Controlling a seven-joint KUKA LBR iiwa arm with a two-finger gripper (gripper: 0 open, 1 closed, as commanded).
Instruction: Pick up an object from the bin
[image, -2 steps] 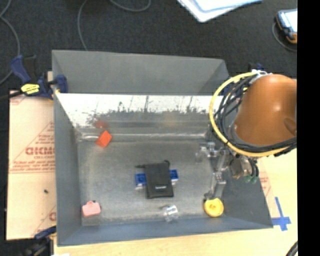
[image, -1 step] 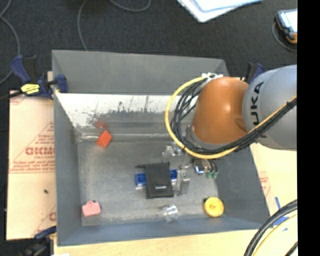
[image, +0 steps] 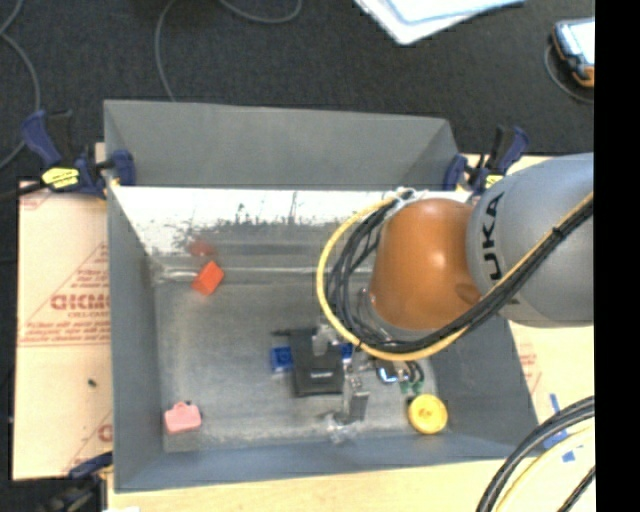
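My gripper reaches down under the arm's orange cover into the front middle of the bin. Just to its left lies a black flat thing, with a small blue piece at that thing's left edge. Whether the gripper touches the black thing I cannot tell. A yellow round thing sits on the floor to the gripper's right, and a small green bit lies just above it, partly hidden by the cables.
An orange block rests near the back wall at the left. A pink block lies in the front left corner. The arm and its looped cables cover the bin's right half.
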